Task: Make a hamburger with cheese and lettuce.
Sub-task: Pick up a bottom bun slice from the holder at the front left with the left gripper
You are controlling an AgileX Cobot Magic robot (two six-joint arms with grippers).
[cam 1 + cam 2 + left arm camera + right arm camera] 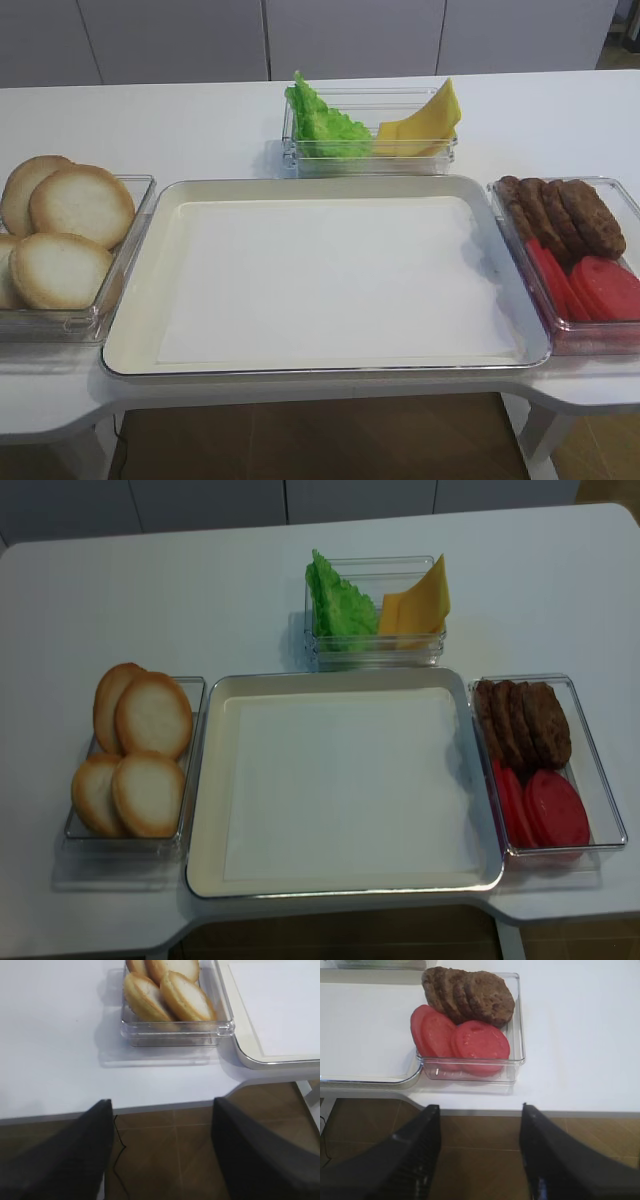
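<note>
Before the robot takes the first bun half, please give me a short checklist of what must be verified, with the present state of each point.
1. Tray has a bare face to build on: ok, nothing lies on it.
2. Bun halves in reach of the left arm: ok, four lie in the clear bin left of the tray.
3. Left pincer open and empty: ok, held back off the table's near edge.
4. Right pincer open and empty: ok, also off the table, before the patties and tomato slices.
5. Lettuce and cheese ready: ok, together in the far bin.
6. Clean grip on one bun alone: cannot tell, they overlap.
</note>
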